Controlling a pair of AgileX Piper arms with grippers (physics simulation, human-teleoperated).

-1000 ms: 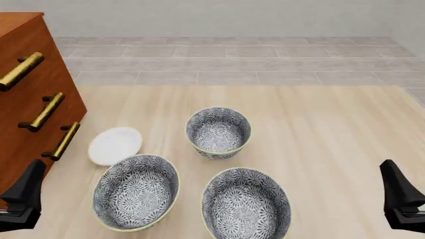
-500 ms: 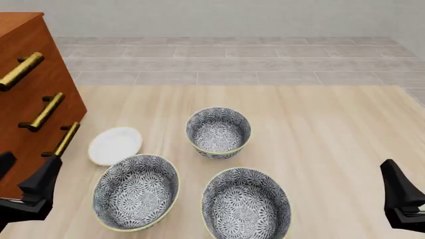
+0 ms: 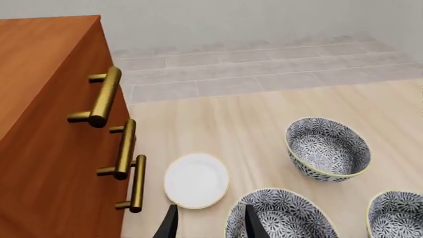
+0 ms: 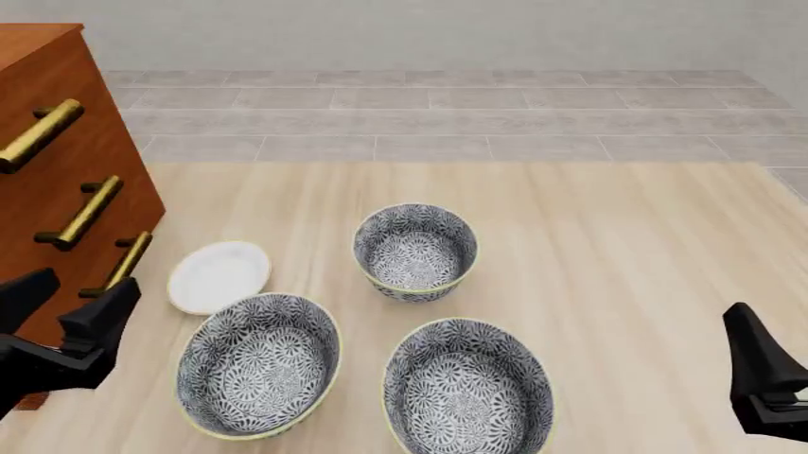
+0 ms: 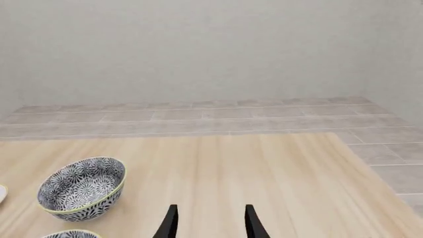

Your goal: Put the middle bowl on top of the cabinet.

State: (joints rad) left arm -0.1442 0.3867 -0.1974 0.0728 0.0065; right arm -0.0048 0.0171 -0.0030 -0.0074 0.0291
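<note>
Three floral grey-and-white bowls stand on the table. The far one (image 4: pixel 414 251) lies between the other two from left to right, so I take it as the middle bowl (image 3: pixel 327 148) (image 5: pixel 82 193). The others sit front left (image 4: pixel 259 364) and front right (image 4: pixel 467 390). The reddish-brown cabinet (image 4: pixel 57 180) with brass handles stands at the left. My left gripper (image 4: pixel 79 291) (image 3: pixel 208 220) is open and empty, low beside the cabinet's front, left of the front-left bowl. Open and empty too, my right gripper (image 4: pixel 764 364) (image 5: pixel 208 220) hangs at the right edge, far from the bowls.
A small plain white dish (image 4: pixel 219 275) lies between the cabinet and the bowls. Past the wooden table top (image 4: pixel 606 236) there is a tiled floor (image 4: pixel 442 118) and a pale wall.
My left gripper has risen and moved right, from the bottom left corner to beside the cabinet's lower handle. The right gripper and the bowls have not moved.
</note>
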